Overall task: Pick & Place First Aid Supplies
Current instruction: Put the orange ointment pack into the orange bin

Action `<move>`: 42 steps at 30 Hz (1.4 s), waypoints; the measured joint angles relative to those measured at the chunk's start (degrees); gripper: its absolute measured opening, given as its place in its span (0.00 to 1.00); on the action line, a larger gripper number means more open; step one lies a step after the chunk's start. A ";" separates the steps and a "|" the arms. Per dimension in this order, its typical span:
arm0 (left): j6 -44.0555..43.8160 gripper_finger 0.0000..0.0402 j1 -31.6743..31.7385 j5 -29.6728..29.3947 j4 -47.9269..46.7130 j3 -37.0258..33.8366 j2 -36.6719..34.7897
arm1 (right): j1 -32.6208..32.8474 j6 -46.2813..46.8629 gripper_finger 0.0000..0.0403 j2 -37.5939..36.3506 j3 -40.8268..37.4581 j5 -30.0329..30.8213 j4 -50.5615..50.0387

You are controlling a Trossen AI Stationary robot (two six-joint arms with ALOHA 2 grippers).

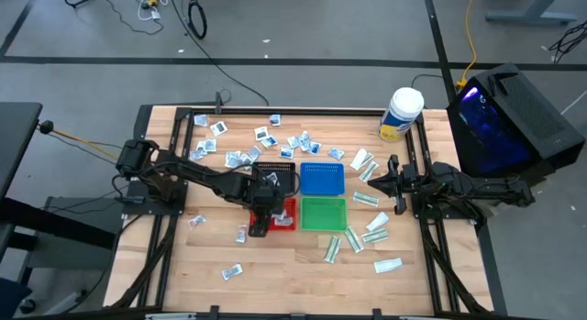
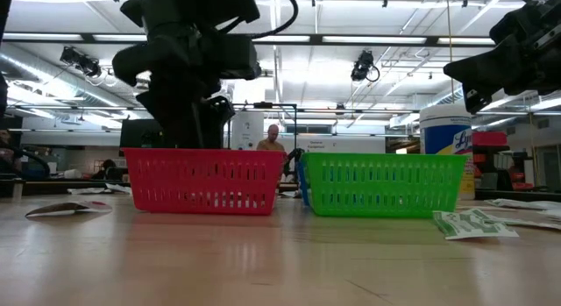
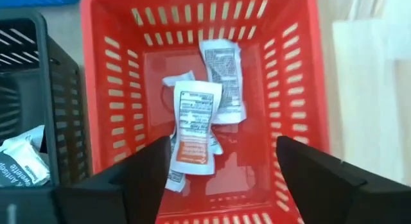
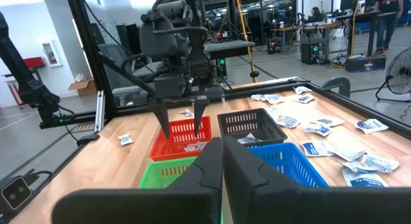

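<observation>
Over the red tray (image 3: 192,31) hangs the left gripper (image 3: 221,179), fingers spread wide and holding nothing — white packets (image 3: 199,124) lying loose on the tray floor. Off at the table's right edge waits the right gripper (image 1: 393,184), fingers pressed together. Scattered around on the wood — more small packets (image 1: 252,157).

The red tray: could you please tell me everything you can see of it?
The red tray is a small rectangular plastic basket with slotted walls and a solid floor, standing upright on the wooden table, next to the black tray and the green tray. Several white packets lie overlapping inside, the top one with an orange band. The open left gripper hangs above it, holding nothing.
</observation>
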 joint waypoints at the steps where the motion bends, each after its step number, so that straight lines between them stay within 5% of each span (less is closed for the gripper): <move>1: -0.20 0.75 -0.15 -0.01 -0.42 0.63 0.00 | -0.02 0.01 0.04 0.00 0.01 0.00 -0.01; 11: 0.44 0.75 -3.03 -3.55 -9.61 8.85 -3.38 | -0.02 0.00 0.04 -0.01 0.02 -0.02 0.02; 26: -0.26 0.75 -14.07 -12.47 -27.58 9.40 -11.24 | -0.02 0.00 0.04 -0.01 0.01 -0.02 -0.01; 42: -10.32 0.75 -16.99 -7.07 -22.72 -2.74 -20.50 | -0.02 0.00 0.04 0.00 0.01 -0.02 0.00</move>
